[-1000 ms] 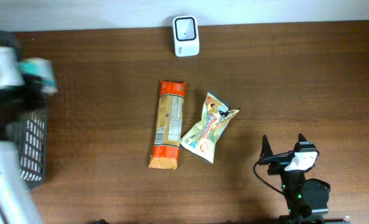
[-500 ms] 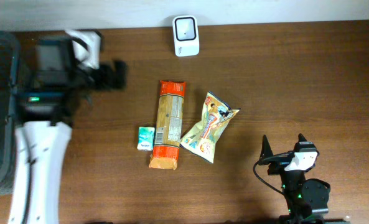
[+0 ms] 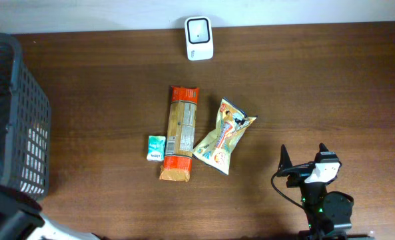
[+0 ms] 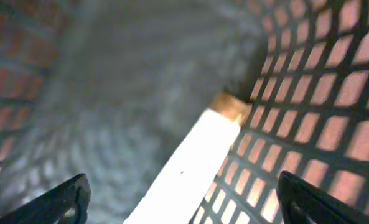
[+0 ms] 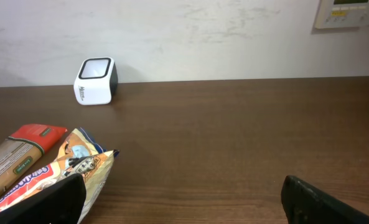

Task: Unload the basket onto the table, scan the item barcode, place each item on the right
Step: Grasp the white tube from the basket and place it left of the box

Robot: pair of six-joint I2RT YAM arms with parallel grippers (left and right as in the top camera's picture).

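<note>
Three items lie mid-table: a long orange package [image 3: 181, 142], a snack bag [image 3: 224, 137] and a small green-white pack [image 3: 156, 147]. The white scanner [image 3: 198, 38] stands at the far edge. Only a blur of my left arm [image 3: 10, 225] shows at the lower left of the overhead view. My left gripper [image 4: 184, 202] is open and looks into the black mesh basket [image 4: 308, 93], where a white box [image 4: 190, 168] with an orange end lies beyond the fingers. My right gripper [image 3: 304, 159] is open and empty at the near right; it faces the scanner [image 5: 96, 81] and the snack bag [image 5: 69, 171].
The basket [image 3: 14, 113] stands at the table's left edge. A white wall runs behind the scanner. The orange package [image 5: 22, 152] shows at the left of the right wrist view, with bare brown tabletop [image 5: 234, 137] ahead of the right fingers.
My left arm carried the green-white pack out, let it go beside the orange package, then swung back to the basket with its gripper open. The right arm has not moved.
</note>
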